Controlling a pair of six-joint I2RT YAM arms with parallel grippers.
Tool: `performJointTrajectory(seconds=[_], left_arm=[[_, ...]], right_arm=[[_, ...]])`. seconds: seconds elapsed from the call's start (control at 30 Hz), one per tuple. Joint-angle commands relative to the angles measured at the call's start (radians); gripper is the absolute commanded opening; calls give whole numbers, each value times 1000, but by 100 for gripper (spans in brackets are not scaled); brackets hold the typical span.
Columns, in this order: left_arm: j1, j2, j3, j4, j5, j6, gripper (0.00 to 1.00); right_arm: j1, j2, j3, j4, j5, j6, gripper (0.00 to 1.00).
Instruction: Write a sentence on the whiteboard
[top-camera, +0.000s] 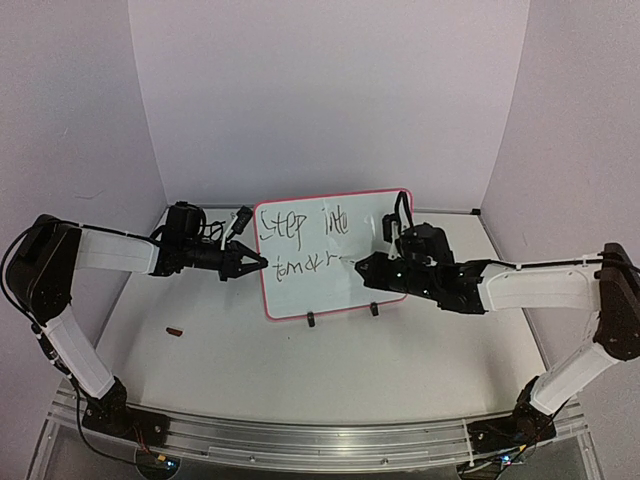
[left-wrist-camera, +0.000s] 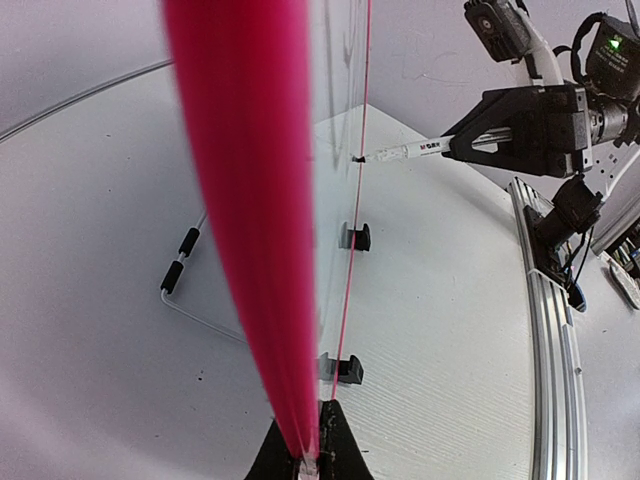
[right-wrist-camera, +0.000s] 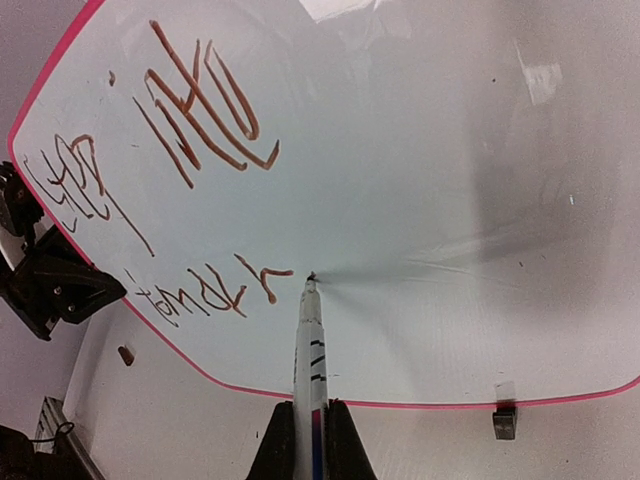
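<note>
The whiteboard (top-camera: 365, 235) stands upright at mid table (top-camera: 300, 380), nearer the back edge, on two black clips (top-camera: 310, 319) along its bottom edge. The L gripper (top-camera: 256, 262) comes in from the table's left side, fingers (left-wrist-camera: 275, 455) clamped on the board's left edge. The R gripper (top-camera: 365, 267) reaches in from the right side, fingers clamped on a white marker (right-wrist-camera: 310, 360). Its tip touches the board just right of the 2nd line's last stroke.

The sentence (top-camera: 285, 228) sits on the board's left half. The top line reads "Step into"; the 2nd starts "tom", rest not legible.

Around:
- A small brown thing (top-camera: 176, 331) lies on the table toward the left edge, in front of the board and well apart from it. Too small to tell what it is.
- A thin wire w/ two black sleeves (left-wrist-camera: 180, 270) lies on the table behind the board. It shows in the L wrist view only, and I can't tell if it joins the board.
- A metal rail (top-camera: 300, 440) runs along the near edge, w/ both arm bases on it.

In the way: the R arm and its black cable cover the board's right edge and upper right corner in the top view.

Hard to see:
- The marker barely shows from above, and its rear end is buried between the fingers.
- In the L wrist view the board is edge-on, its pink border a thick blur, so the writing is unreadable.
- In the R wrist view the strokes look skewed and brownish.
</note>
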Motion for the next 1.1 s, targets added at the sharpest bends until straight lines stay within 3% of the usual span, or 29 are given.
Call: performJointTrajectory(seconds=[0.0,0.57,1.07], left_arm=[[-2,11,-11,-59,-140,49,0],[-3,16,-8,-58,-139,49,0],[-3,16,-8,-59,-138,48,0]], right_arm=[[-7,33,40,30,-43,-5,0],[-6,-32,20,-58,47,-10,0],[-6,2,91,-55,12,-48,0]])
